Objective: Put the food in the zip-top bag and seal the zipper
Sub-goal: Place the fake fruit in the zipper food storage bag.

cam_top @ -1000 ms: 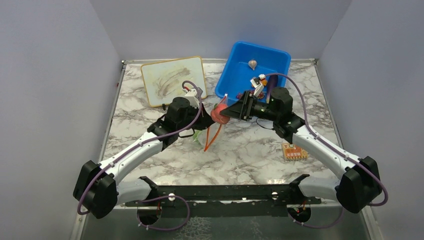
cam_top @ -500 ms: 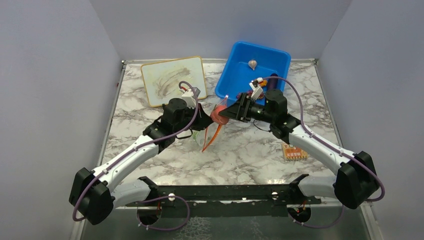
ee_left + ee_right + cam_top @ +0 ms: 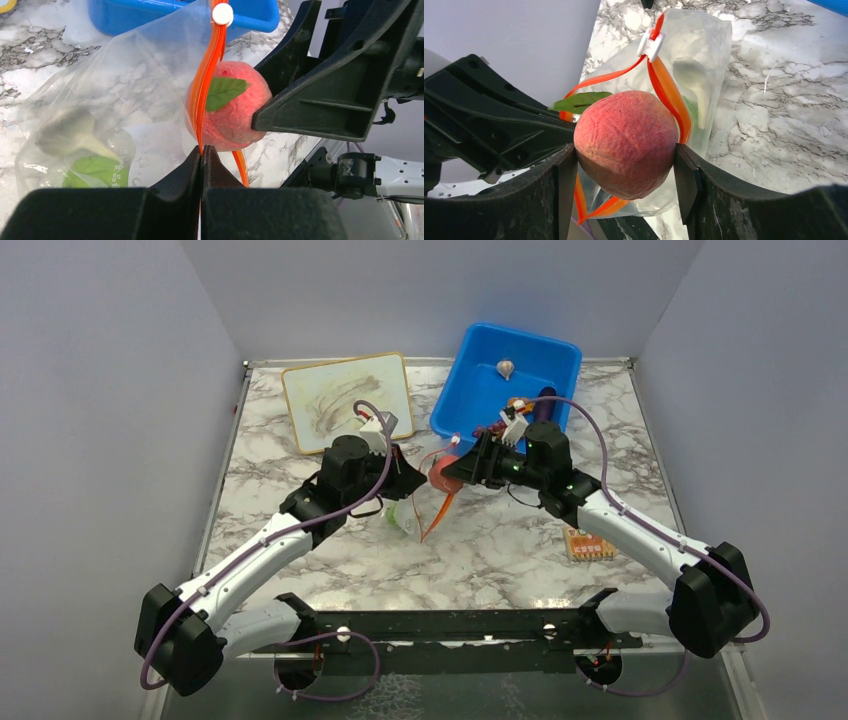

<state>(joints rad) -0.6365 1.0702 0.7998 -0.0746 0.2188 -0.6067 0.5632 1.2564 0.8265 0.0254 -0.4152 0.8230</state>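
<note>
My left gripper (image 3: 202,151) is shut on the orange-red zipper (image 3: 207,75) of the clear zip-top bag (image 3: 125,100) and holds its mouth up above the table. A white slider (image 3: 222,13) sits at the strip's far end. Inside the bag lies a pale toy food with green leaves (image 3: 75,145). My right gripper (image 3: 625,159) is shut on the pink-red peach (image 3: 626,142) and holds it against the bag's mouth, between the two orange strips (image 3: 664,95). In the top view the peach (image 3: 440,477) sits between both grippers at mid-table, with the bag (image 3: 410,515) hanging below.
The blue bin (image 3: 470,390) stands at the back right and holds a white garlic (image 3: 506,367) and a purple eggplant (image 3: 543,400). A framed board (image 3: 347,400) lies at the back left. A flat orange card (image 3: 587,543) lies by the right arm.
Both grippers have stayed at about the same spot over the table with peach and bag. The bag's hanging orange strip has swung a little to the right. Both grips are unchanged.
</note>
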